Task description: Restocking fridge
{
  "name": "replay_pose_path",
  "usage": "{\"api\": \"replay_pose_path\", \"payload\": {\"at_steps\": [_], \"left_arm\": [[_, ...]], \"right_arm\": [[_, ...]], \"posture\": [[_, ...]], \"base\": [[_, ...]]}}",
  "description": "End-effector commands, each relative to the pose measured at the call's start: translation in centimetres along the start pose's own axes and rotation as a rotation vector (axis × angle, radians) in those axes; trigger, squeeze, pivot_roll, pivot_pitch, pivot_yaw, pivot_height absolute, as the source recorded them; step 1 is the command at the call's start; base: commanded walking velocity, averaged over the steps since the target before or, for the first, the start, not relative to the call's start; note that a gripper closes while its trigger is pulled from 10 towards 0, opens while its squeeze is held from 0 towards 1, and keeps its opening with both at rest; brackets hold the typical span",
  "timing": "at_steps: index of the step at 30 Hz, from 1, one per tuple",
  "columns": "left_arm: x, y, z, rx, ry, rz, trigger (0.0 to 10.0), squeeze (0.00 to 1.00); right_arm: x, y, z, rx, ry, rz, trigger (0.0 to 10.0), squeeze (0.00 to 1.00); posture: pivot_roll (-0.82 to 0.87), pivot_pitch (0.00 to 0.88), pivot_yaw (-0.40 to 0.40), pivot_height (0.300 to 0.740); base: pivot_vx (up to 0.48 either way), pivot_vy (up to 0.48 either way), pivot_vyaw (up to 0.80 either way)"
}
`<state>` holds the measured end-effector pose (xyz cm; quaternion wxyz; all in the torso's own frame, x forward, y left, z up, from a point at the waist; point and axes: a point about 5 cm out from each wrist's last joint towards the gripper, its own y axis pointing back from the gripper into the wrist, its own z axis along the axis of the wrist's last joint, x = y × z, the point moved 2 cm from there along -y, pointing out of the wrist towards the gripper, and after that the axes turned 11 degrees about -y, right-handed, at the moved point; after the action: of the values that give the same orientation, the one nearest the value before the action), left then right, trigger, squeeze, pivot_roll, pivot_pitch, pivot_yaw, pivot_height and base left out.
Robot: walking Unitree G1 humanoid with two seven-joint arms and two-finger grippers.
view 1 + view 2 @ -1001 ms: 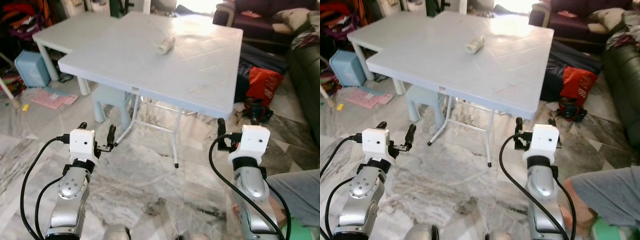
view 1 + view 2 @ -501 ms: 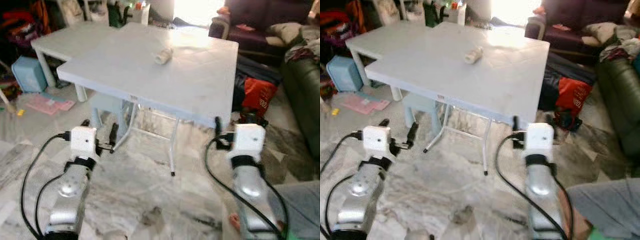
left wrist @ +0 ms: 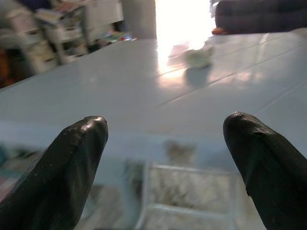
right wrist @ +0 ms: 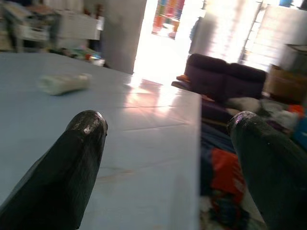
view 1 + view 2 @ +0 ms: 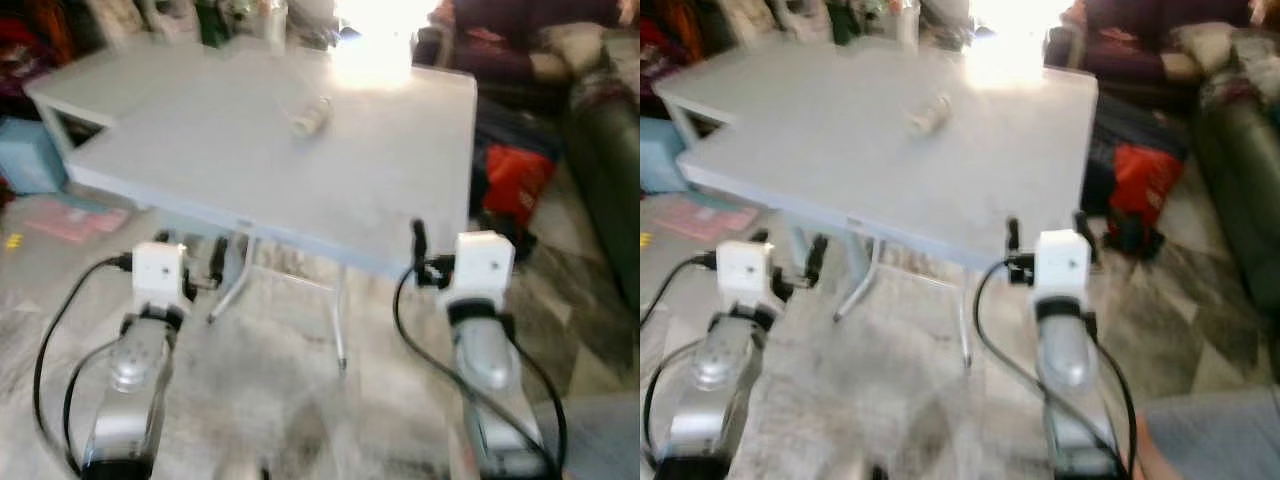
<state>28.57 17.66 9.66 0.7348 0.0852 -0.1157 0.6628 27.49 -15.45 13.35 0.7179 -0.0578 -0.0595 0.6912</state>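
A pale grey-white worktop [image 5: 300,170] is seen, with a whitish bottle [image 5: 311,115] lying on it. The floor [image 5: 260,400] is veined in grey and white marble. A red bag [image 5: 518,180] and a dark green sofa [image 5: 610,170] are shown beside it.

Left hand [image 3: 165,158] and right hand [image 4: 168,163] forward (fingers spread).

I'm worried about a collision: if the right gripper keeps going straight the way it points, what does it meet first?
Probably nothing solid at once: the right gripper, fingers open, points low across the white table. Depth is unclear, so it might skim the tabletop.
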Motion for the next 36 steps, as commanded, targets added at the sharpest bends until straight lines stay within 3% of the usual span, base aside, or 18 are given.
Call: {"api": "replay_pose_path", "payload": {"at_steps": [1, 18, 36], "left_arm": [[-0.7, -0.3, 0.4, -0.012, 0.018, -0.017, 10.0, 0.00], [-0.9, -0.6, 1.0, -0.044, 0.003, -0.025, 10.0, 0.00], [-1.3, -0.8, 1.4, -0.062, -0.006, -0.047, 10.0, 0.00]], "right_arm": [[-0.9, 0.0, 0.2, -0.004, 0.019, -0.018, 10.0, 0.00], [-0.1, -0.1, 0.4, -0.020, 0.045, 0.029, 10.0, 0.00], [0.1, -0.2, 0.2, -0.014, 0.036, 0.029, 10.0, 0.00]], "posture": [[-0.04, 0.032, -0.016, 0.740], [-0.05, 0.033, -0.018, 0.740], [-0.05, 0.039, -0.014, 0.740]], "base": [[0.390, 0.277, 0.00], [0.354, 0.323, 0.00], [0.472, 0.000, 0.00]]}}
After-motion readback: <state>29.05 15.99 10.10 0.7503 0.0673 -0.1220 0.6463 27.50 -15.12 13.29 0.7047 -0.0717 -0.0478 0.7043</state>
